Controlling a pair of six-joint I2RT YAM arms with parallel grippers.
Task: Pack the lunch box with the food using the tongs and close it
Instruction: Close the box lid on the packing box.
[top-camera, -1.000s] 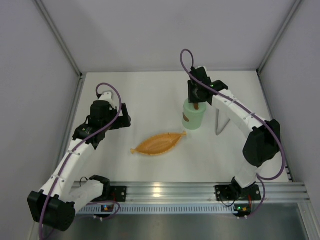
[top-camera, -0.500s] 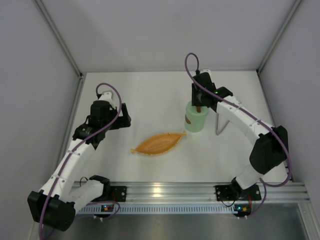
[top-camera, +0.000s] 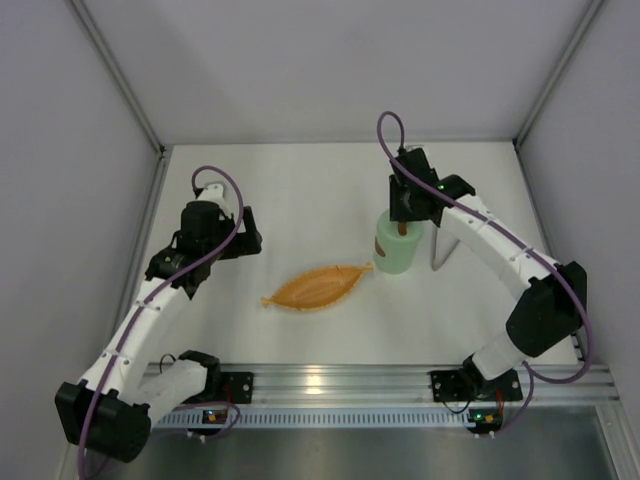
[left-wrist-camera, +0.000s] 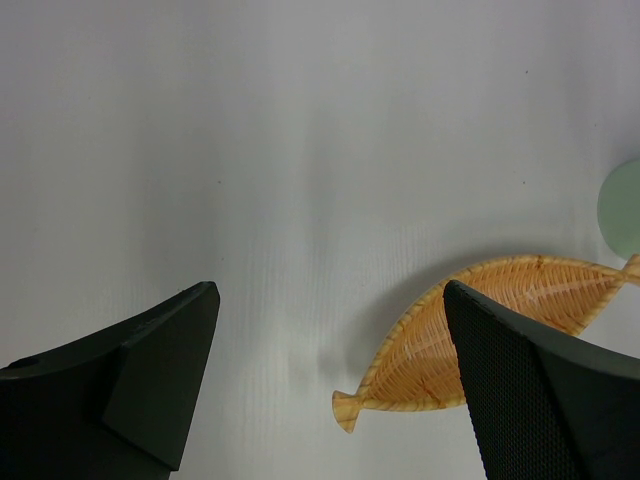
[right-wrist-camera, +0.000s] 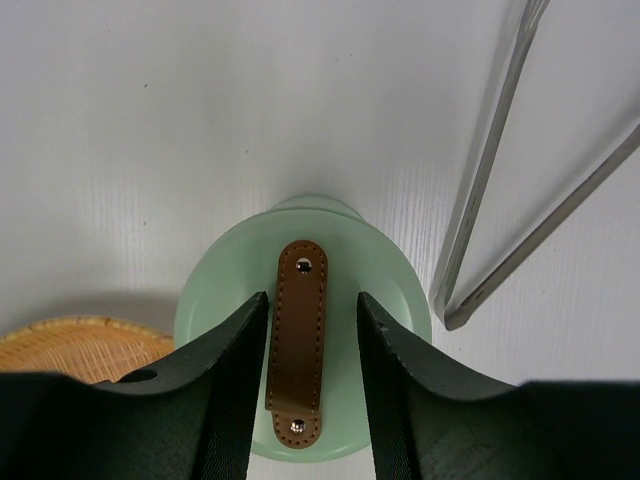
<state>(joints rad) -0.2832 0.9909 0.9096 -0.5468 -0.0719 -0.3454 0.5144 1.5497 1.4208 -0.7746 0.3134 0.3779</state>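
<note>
One step left, likely: closing. Lunch box (top-camera: 396, 250) stands right of worktop (top-camera: 300, 190) centre, lid (right-wrist-camera: 385, 290) on, tongs (right-wrist-camera: 472, 200) just beside. Right hand (right-wrist-camera: 311, 310) straddles handle (right-wrist-camera: 297, 340), fingers (right-wrist-camera: 230, 380) slightly apart, not clamping. Left hand (left-wrist-camera: 328, 330) spread wide, empty. Next: raise right hand straight, clear of handle.

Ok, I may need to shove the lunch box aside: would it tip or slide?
Likely tippy: the lunch box stands taller than wide, so a push near its lid could topple it. Its wall looks smooth on the smooth table, so a low push probably slides it. Whether the lid would stay on, I cannot tell.
</note>
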